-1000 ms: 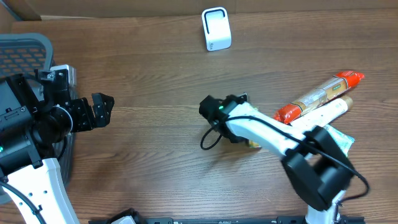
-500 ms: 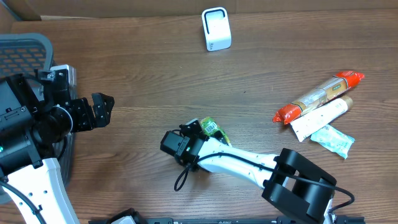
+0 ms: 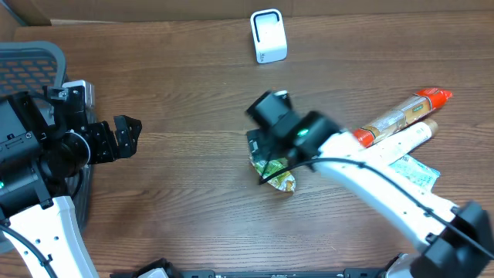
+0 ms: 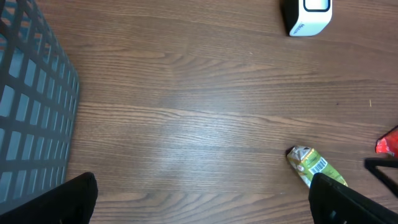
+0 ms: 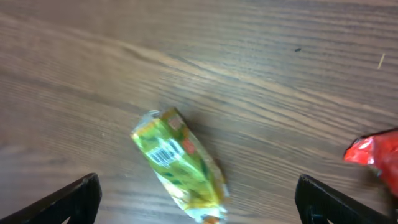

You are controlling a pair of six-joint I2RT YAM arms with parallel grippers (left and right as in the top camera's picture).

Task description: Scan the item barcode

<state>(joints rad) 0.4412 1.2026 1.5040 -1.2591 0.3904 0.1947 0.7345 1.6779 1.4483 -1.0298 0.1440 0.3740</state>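
Releasing the packet (image 5: 180,163), the right gripper (image 5: 199,205) spreads wide, empty, the packet lying barcode-up between its jaws; the left gripper (image 4: 205,202) hangs open, empty. Scanning looks unfinished.

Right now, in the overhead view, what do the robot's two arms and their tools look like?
Both arms have white tubular links joined by bulky black joint housings. The left arm ends in a black left tool with two blocky fingers. The right arm carries a black right tool, motion-blurred, with a small green light near it and a thin black cable looping below.
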